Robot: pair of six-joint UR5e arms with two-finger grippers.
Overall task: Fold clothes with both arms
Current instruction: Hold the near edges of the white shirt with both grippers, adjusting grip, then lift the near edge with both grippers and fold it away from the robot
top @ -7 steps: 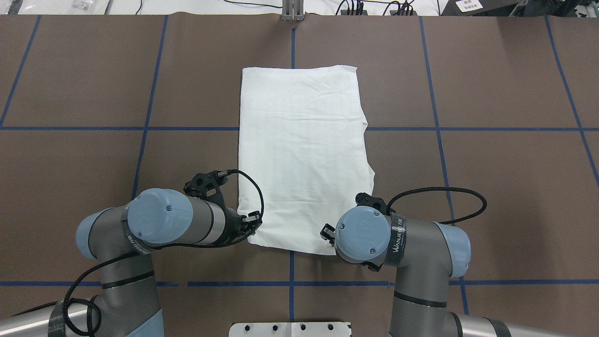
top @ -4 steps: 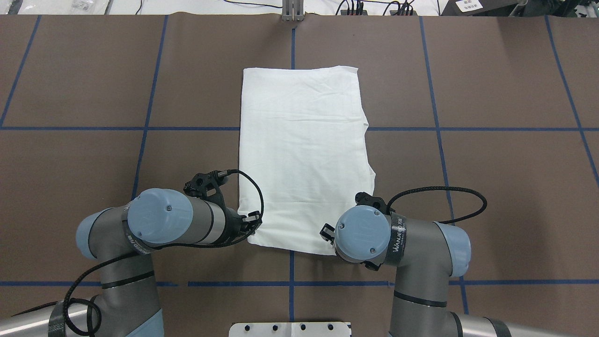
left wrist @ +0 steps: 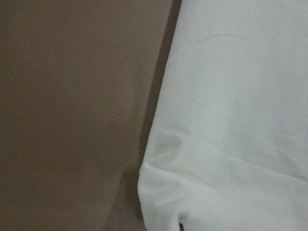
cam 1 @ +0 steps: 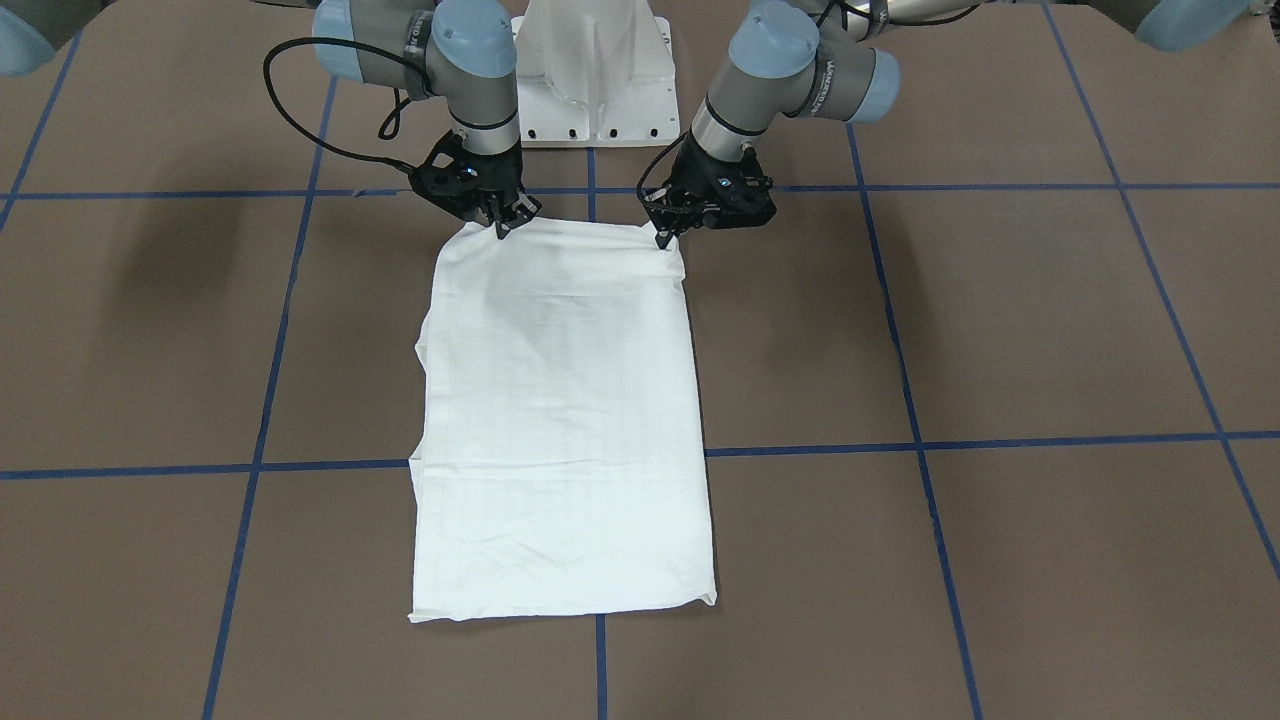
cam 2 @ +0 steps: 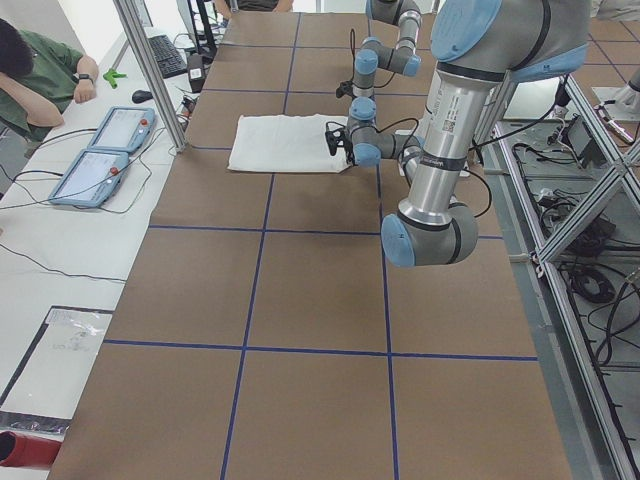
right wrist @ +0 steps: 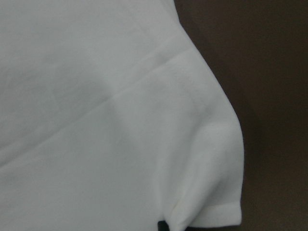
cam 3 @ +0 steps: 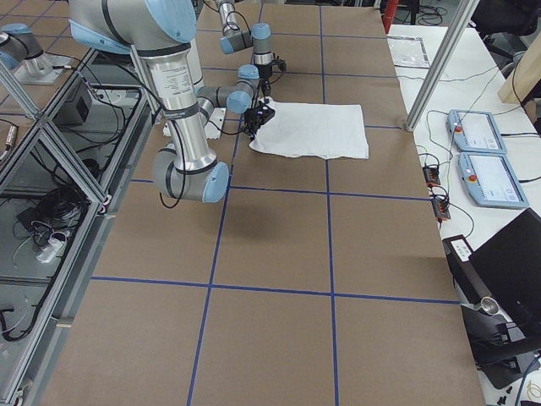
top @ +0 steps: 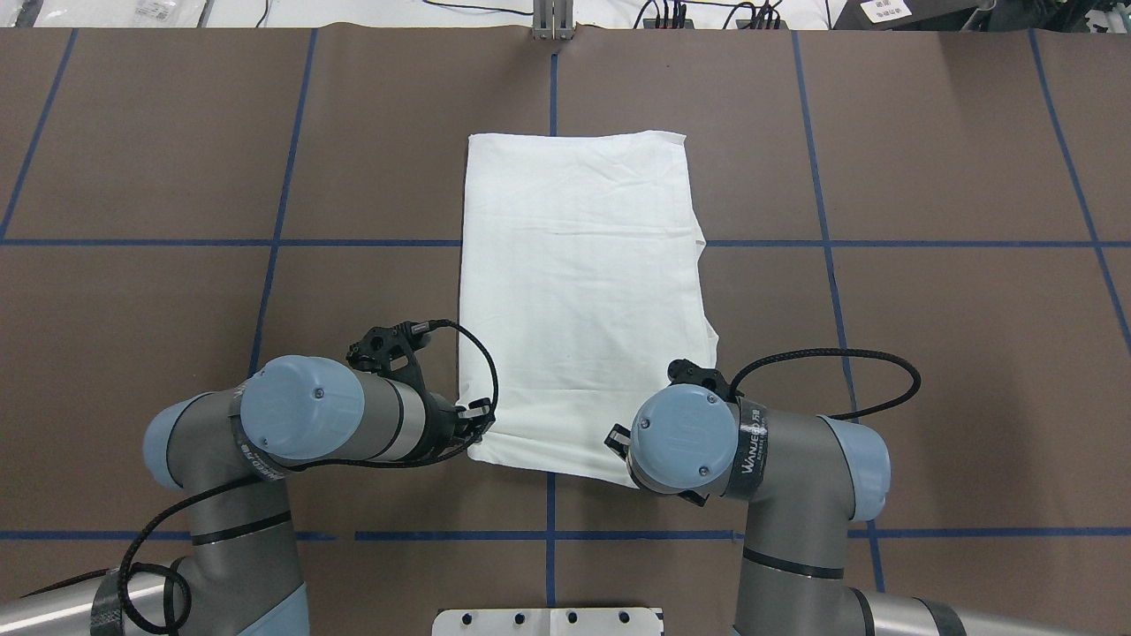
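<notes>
The white shirt (top: 579, 291) lies folded into a long plain rectangle on the brown table, with no print showing; it also shows in the front view (cam 1: 560, 420). My left gripper (top: 477, 415) is shut on the shirt's near left corner, seen on the right in the front view (cam 1: 663, 238). My right gripper (cam 1: 503, 228) is shut on the near right corner; from overhead its wrist hides it. Both wrist views show bunched white fabric (left wrist: 231, 120) (right wrist: 96, 120) with a dark fingertip at the bottom edge.
The white pedestal base (cam 1: 590, 70) stands behind the grippers. Blue tape lines (top: 550, 530) divide the brown table cover. A metal post (cam 2: 150, 70), two teach pendants (cam 2: 100, 150) and an operator (cam 2: 30, 80) are at the far side.
The whole shirt has slid a little to the right and slightly toward the robot. Both grippers stay at its near corners; the right wrist has shifted slightly.
</notes>
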